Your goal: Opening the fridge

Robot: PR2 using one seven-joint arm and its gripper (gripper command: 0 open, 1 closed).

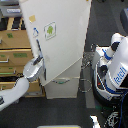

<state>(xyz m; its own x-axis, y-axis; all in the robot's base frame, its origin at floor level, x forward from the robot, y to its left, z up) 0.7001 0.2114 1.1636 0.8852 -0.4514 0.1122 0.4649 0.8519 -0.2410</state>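
The fridge (62, 40) is tall and white and fills the middle of the exterior view. A green-and-white sticker (50, 30) sits on its large upper door. One lower drawer shows beneath it. The door's bottom edge runs slanted above the drawer, so the door looks swung out a little. My arm comes in from the lower left. Its gripper (38, 64) is at the door's left edge, about halfway down. The fingers are blurred against the door, so I cannot make out whether they are closed on the edge.
A tan wooden drawer cabinet (12, 50) stands right beside the fridge on the exterior view's left, behind my arm. A white and blue robot body (114, 70) with cables stands close on the right. Dark floor (50, 112) lies in front.
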